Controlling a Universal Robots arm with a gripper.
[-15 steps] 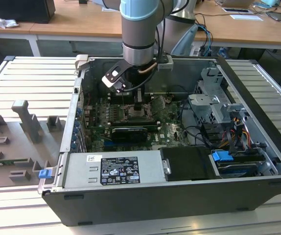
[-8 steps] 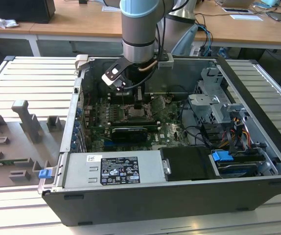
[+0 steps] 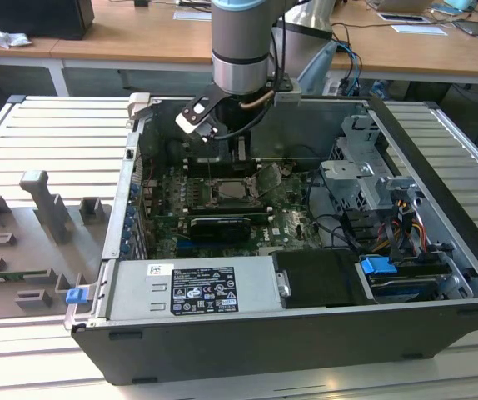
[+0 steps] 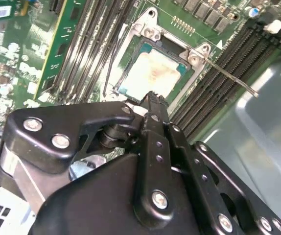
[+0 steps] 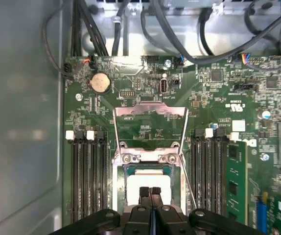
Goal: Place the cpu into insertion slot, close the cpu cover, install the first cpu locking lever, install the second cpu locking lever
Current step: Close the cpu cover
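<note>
From the exterior view I see the gripper (image 3: 241, 154) hanging inside the open computer case (image 3: 439, 250), just above the insertion slot (image 3: 215, 191) on the green motherboard (image 3: 293, 225).

The first wrist view gives me the straight-down look. The cpu (image 5: 134, 188) lies flat in the slot with its pale face up. The cpu cover (image 5: 150, 112) stands swung up off the slot on the battery side, and green board shows through its cut-out. The gripper's fingers (image 5: 144, 193) are pressed together with nothing between them, their tips over the cpu's near edge. I cannot tell whether they touch it.

The second wrist view adds the side angle: a thin locking lever (image 4: 228, 76) sticks out from one corner of the slot, raised clear of the board.

Banks of memory slots (image 5: 86, 176) flank the insertion slot on both sides, with a green memory module (image 5: 233, 181) seated beyond one bank. A coin cell battery (image 5: 100, 82) sits past the raised cover, and dark cables (image 5: 179, 29) run further out. In the exterior view a black expansion card (image 3: 218, 225) lies just beside the slot and the power supply (image 3: 193, 287) sits beyond it.
</note>
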